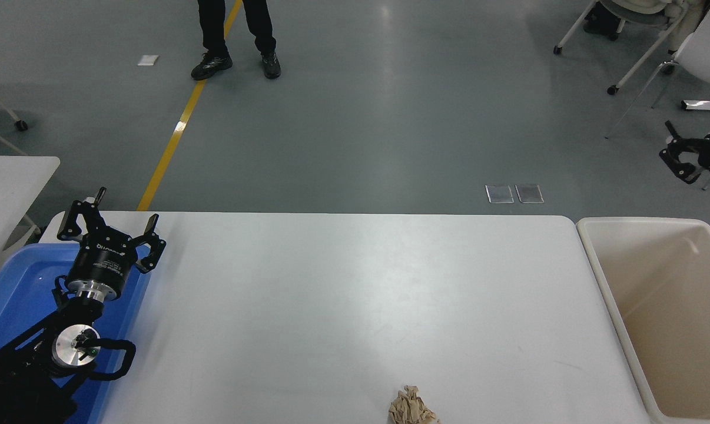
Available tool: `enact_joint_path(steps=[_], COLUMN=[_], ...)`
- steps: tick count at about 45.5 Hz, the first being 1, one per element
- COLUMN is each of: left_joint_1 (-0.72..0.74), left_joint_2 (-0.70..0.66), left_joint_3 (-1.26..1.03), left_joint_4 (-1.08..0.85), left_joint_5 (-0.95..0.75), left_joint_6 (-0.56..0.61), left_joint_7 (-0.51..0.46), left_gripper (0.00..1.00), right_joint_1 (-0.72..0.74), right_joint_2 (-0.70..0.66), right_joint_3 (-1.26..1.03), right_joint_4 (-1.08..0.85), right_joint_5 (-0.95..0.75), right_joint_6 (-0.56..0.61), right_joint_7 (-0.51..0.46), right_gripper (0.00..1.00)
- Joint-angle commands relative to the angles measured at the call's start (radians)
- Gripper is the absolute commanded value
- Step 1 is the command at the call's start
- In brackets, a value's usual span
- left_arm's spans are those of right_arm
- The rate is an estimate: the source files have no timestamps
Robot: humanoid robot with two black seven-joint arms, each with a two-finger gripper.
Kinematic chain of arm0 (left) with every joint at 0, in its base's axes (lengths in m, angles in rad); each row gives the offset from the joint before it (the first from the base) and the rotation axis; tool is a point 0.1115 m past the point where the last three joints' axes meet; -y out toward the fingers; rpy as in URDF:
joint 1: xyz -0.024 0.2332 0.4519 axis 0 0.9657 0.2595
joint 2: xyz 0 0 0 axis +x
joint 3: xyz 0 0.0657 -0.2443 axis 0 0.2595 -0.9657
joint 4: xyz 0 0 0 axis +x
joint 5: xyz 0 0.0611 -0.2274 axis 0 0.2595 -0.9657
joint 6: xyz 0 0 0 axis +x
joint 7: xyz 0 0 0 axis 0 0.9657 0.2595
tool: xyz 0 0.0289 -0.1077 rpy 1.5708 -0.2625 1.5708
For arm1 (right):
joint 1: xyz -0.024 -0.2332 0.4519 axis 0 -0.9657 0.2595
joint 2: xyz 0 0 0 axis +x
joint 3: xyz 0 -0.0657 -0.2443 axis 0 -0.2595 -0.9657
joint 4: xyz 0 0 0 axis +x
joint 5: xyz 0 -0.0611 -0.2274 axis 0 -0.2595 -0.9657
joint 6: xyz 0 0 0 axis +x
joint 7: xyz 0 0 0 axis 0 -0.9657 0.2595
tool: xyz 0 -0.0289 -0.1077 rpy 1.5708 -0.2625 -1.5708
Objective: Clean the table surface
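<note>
**A:** Where are the robot's hands?

**B:** The right hand (pixel 682 158) shows at the right edge, up in the air over the floor beyond the bench's far right corner. Only its tip is in frame. It holds nothing; the fingers seem slightly spread, but so little shows that I cannot tell how far open it is. The left hand (pixel 109 232) is parked at the lower left, fingers spread wide and empty, above a blue tray (pixel 13 294).

**B:** Moving outward: a beige bin (pixel 661 306) stands against the bench's right end, just below the right hand. The bench surface (pixel 343 294), broad and white, fills the middle of the view. One crumpled wad of tan paper (pixel 411 407) lies on it at the near edge, slightly right of centre and well apart from both hands.

**A:** Which step is this?

**B:** I judge it the start of a reach: nothing is gripped, and the wad is not yet cleared.

**A:** What does the next move need?

**B:** The right hand would have to come down and back toward the near edge, open over the wad, close on it, then carry it right to the bin. The paper looks light and springy, so a shallow pinch could slip.

**A:** Anyone nearby?

**B:** A person's legs (pixel 237 35) stand on the floor far beyond the bench.
</note>
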Motion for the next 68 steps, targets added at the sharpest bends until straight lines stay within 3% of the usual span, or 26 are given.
enact_joint_path(steps=[1,11,30,68], left_joint_1=[0.000,0.000,0.000,0.000], left_joint_2=[0.000,0.000,0.000,0.000], left_joint_3=[0.000,0.000,0.000,0.000], left_joint_4=[0.000,0.000,0.000,0.000], left_joint_5=[0.000,0.001,0.001,0.000], left_joint_6=[0.000,0.000,0.000,0.000], left_joint_7=[0.000,0.000,0.000,0.000], left_gripper=[0.99,0.99,0.99,0.99], right_joint_1=[-0.063,-0.116,-0.185,-0.202], right_joint_2=[0.092,0.147,0.158,0.138], right_joint_3=[0.060,0.080,0.083,0.029], right_joint_4=[0.014,0.013,0.010,-0.022], right_joint_5=[0.006,-0.007,-0.125,-0.125], right_joint_6=[0.006,0.015,0.049,0.046], right_joint_7=[0.007,0.013,0.127,0.138], right_gripper=[0.98,0.98,0.98,0.98])
